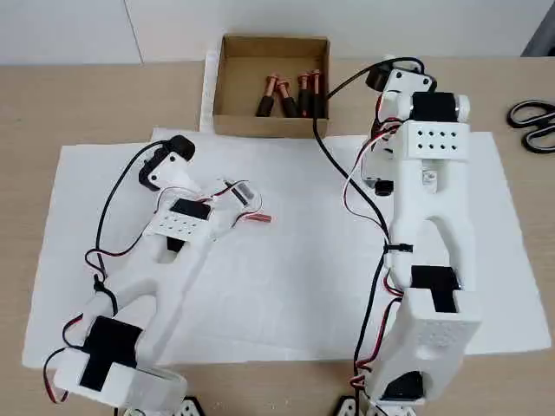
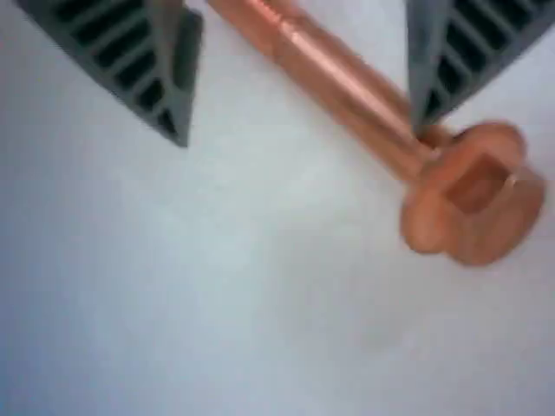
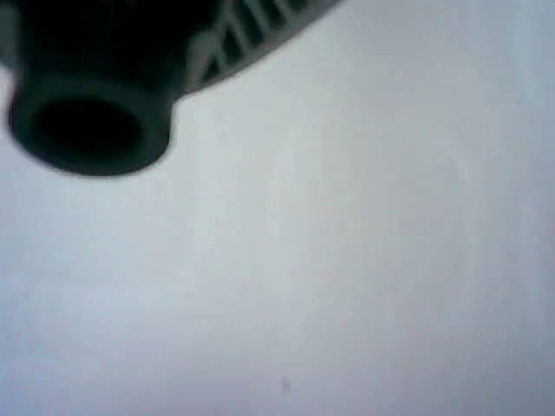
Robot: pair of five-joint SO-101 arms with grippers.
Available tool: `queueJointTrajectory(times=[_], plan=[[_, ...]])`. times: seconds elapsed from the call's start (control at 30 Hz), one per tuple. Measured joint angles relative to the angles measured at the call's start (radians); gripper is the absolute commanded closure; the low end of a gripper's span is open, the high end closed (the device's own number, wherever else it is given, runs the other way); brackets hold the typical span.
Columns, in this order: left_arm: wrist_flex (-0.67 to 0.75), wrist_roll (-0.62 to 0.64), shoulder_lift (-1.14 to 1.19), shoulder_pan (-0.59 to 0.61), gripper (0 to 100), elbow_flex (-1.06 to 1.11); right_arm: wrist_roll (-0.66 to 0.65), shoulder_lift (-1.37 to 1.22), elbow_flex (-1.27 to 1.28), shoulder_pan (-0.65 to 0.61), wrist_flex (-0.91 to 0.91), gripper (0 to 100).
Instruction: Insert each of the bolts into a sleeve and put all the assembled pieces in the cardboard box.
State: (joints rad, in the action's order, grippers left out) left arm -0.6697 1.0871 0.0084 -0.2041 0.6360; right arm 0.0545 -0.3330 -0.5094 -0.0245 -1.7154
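A copper bolt point(image 2: 347, 78) with a flanged head lies on the white paper point(image 1: 286, 286). My left gripper point(image 2: 299, 130) is open, with its grey fingers on either side of the shank, and one finger point(image 2: 429, 78) touches the bolt near its head. In the high view the bolt point(image 1: 257, 218) pokes out just past the left gripper point(image 1: 244, 201). My right gripper point(image 3: 130, 61) is shut on a black sleeve point(image 3: 87, 130), whose open end shows above the paper. From above, the sleeve point(image 1: 381, 186) sits under the right arm. The cardboard box point(image 1: 221, 87) holds several assembled pieces point(image 1: 290, 94).
Black scissors point(image 1: 533, 121) lie on the wooden table at the far right. Cables run from both arms across the paper. The box stands at the paper's far edge, between the two arms.
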Motion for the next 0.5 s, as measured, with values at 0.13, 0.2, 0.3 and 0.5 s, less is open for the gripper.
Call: queueJointTrajectory(times=[0.13, 0.2, 0.3, 0.5], plan=[[0.0, 0.0, 0.0, 0.0, 88, 0.0, 0.0, 0.0, 0.0, 0.0, 0.0, 99.5], [0.0, 0.0, 0.0, 0.0, 88, 0.0, 0.0, 0.0, 0.0, 0.0, 0.0, 99.5], [0.002, 0.0, 0.009, -0.002, 88, 0.0, 0.0, 0.0, 0.0, 0.0, 0.0, 99.5], [0.006, 0.002, 0.06, 0.003, 88, -0.002, 0.0, 0.0, 0.0, 0.0, 0.0, 99.5]])
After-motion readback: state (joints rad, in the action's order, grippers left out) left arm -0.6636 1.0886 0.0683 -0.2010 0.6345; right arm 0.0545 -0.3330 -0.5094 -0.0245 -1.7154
